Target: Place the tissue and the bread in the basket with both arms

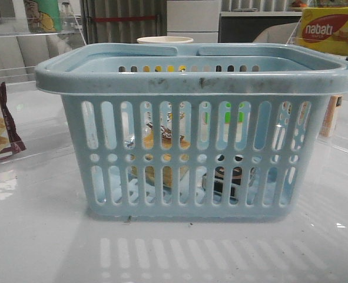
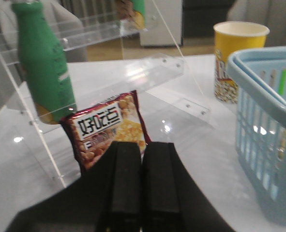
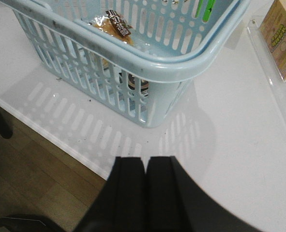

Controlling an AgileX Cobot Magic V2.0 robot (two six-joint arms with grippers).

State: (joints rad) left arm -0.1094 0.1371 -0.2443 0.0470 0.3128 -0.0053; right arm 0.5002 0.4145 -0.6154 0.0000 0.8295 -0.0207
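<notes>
Already the bread (image 1: 162,138) and tissue (image 1: 229,177) lie inside the basket (image 1: 197,76), bread at 9 o'clock of the tissue; both grippers, left (image 2: 142,181) and right (image 3: 145,186), are closed and empty, outside it, the right nearer, so nothing seems left to fetch

The light-blue basket (image 1: 197,82) stands upright on the white table, its slotted and round-holed sides facing forward, wide rim on top. Inside it, seen through the slots, the bread (image 1: 162,138) in its clear packet, golden-brown with a dark label, leans left of centre. The tissue (image 1: 228,177), a low dark pack, lies on the basket floor just beside the bread, to the right
</notes>
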